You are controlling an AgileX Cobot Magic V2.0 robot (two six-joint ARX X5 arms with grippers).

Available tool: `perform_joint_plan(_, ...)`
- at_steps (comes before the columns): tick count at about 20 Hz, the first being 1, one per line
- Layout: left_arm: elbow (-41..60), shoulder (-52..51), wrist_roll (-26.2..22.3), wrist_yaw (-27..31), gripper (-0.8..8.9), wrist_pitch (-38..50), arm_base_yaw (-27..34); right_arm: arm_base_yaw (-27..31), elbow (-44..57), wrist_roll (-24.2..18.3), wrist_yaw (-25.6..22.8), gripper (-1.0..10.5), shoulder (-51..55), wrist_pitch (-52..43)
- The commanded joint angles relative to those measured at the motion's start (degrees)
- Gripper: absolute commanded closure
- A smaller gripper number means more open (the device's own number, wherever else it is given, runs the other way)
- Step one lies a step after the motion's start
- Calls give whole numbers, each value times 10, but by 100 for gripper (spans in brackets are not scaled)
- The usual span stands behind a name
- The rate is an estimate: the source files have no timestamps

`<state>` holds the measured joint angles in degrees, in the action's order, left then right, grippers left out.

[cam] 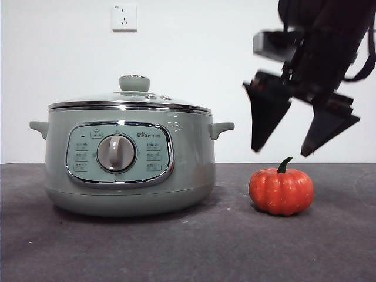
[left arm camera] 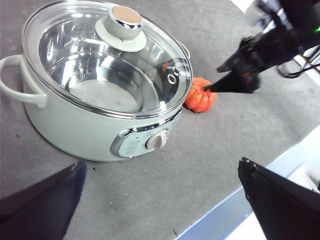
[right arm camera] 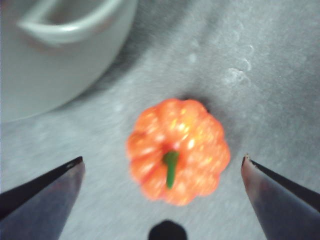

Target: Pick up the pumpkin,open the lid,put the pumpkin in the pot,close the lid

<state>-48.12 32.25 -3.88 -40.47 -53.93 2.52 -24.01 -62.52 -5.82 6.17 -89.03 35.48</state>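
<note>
The orange pumpkin [cam: 281,191] with its green stem sits on the dark table to the right of the pot [cam: 126,158]. My right gripper [cam: 281,152] hangs open just above it, one jaw on each side; the right wrist view shows the pumpkin [right arm camera: 178,150] between the jaw tips with clear gaps. The glass lid [cam: 130,101] with its green knob rests shut on the pot. In the left wrist view the left gripper [left arm camera: 160,170] is open, high above the pot [left arm camera: 95,85], lid [left arm camera: 107,55] and pumpkin [left arm camera: 200,98], holding nothing.
A white wall with a socket [cam: 124,17] stands behind the table. The table's front edge [left arm camera: 235,205] runs near the left gripper. Bare grey tabletop [cam: 188,247] lies in front of the pot and pumpkin.
</note>
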Motion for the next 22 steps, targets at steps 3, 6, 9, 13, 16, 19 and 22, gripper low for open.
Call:
perform_joint_plan(3, 0, -1, -4, -1, -1, 2, 1, -1, 0, -5, -8, 190, -54, -23)
perform_joint_plan(6, 0, -1, -4, 0, -1, 2, 1, -1, 0, -5, -6, 191, -84, -33)
perform_joint_plan(9, 0, -1, -4, 0, -1, 2, 1, -1, 0, -4, -7, 246, -98, -37)
perform_joint_plan(13, 0, -1, -4, 0, 0, 2, 1, -1, 0, 10, -5, 875, -99, -35)
perform_joint_plan(16, 0, -1, -4, 9, 0, 3, 1, -1, 0, 16, -5, 957, -96, -35)
perform_joint_plan(19, 0, 2, -4, 46, 0, 12, 0, -1, 0, 22, -6, 957, -65, -32)
perform_joint_plan(22, -3, 23, -2, 45, 0, 50, -5, -1, 0, 34, -6, 957, 0, -22)
